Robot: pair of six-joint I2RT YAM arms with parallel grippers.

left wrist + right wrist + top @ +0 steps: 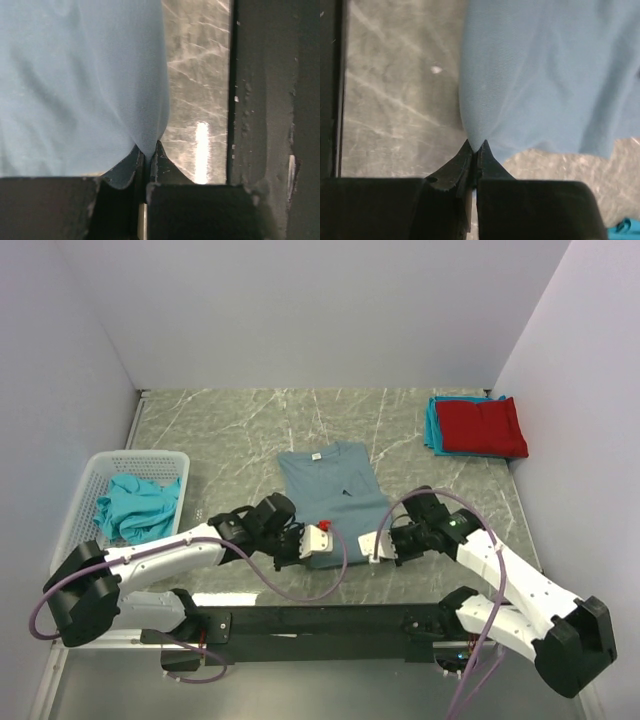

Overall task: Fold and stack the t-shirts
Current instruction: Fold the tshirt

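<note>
As the slate tee (335, 490) lies at centre with its near hem raised, top view: left gripper (318, 540) and right gripper (372, 545) sit at its near hem corners, prob. to fold it. Far left, basket (140, 457) holds a teal tee (135, 508); red tee (482, 427) is stacked far right. Left wrist: jaws pinched closed on hem fabric. Right wrist: same.

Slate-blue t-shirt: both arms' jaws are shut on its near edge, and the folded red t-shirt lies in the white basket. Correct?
Only the place is wrong: the top external view shows the red t-shirt folded on a teal t-shirt at the far right of the table, not in the basket. The rest holds.
</note>
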